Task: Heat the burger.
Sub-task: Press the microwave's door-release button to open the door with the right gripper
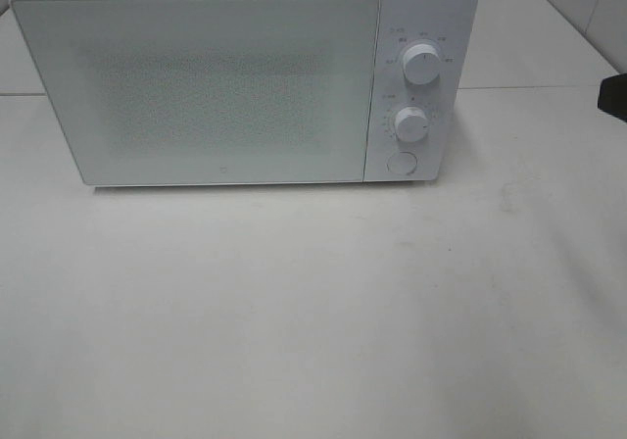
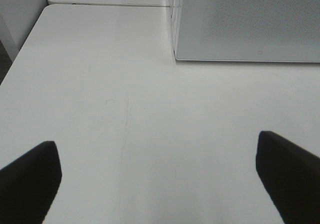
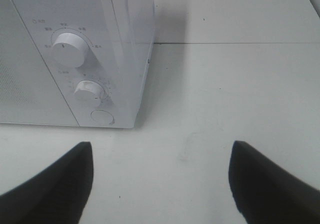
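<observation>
White table (image 1: 313,312), pale wall behind, seam in the surface running past the oven. A white microwave (image 1: 245,76) stood at the back, its door (image 1: 196,86) shut and its speckled window showing nothing inside. Control strip on the right side: upper knob (image 1: 421,64), lower knob (image 1: 411,123), round button (image 1: 402,163) beneath.

We found the burger in no view. We could not tell whether it sat behind the shut door or lay off frame.

Left gripper (image 2: 155,139): jaws spread wide, nothing between them, over bare table near the oven's left front corner. Right gripper (image 3: 161,144): jaws also well apart, empty, facing the control strip from a little way off.

Hazards, as we judged them:
- Setting a dial before confirming the burger is inside would run the oven empty.
- A firm push on the button or a knob could slide the light oven back on the smooth top.
- If the door springs outward, it may strike the left gripper waiting near that corner.
- Wide jaws closing off-centre on a knob could slip and set the wrong time.
</observation>
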You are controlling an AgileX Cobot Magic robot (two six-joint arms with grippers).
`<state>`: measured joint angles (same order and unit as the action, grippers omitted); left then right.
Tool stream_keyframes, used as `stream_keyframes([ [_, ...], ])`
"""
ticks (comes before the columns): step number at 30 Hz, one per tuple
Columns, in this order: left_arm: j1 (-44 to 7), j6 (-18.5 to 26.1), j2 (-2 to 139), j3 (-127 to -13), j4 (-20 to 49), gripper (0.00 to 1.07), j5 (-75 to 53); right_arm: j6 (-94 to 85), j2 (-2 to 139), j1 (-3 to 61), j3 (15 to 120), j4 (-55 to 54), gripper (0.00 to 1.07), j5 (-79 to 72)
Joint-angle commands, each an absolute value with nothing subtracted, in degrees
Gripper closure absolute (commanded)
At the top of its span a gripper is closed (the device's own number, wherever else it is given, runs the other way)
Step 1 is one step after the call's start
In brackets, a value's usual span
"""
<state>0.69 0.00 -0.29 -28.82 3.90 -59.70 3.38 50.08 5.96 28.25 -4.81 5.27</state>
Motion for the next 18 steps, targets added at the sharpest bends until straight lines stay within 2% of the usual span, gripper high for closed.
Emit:
stream_keyframes([
  [1,0.69,0.00,-1.43,-28.59,4.35,0.09,-59.36,3.21,52.83,5.61,28.07,-4.13,0.35,1.20],
  [6,0.69,0.00,-1.43,-28.59,4.35,0.09,-59.36,3.44,57.93,5.73,27.44,-2.46,0.35,-4.64],
  [9,0.69,0.00,-1.43,-28.59,4.35,0.09,-59.36,3.15,61.19,5.73,25.32,-1.83,0.35,-11.92],
  [11,0.69,0.00,-1.43,-28.59,4.35,0.09,-59.36,3.09,64.80,5.73,21.66,-2.12,0.35,-22.17],
  [14,0.69,0.00,-1.43,-28.59,4.35,0.09,-59.36,3.09,65.60,5.73,20.74,-2.18,0.35,-24.64],
  [18,0.69,0.00,-1.43,-28.59,4.35,0.09,-59.36,0.34,69.27,6.76,17.13,-6.53,0.35,-33.63],
])
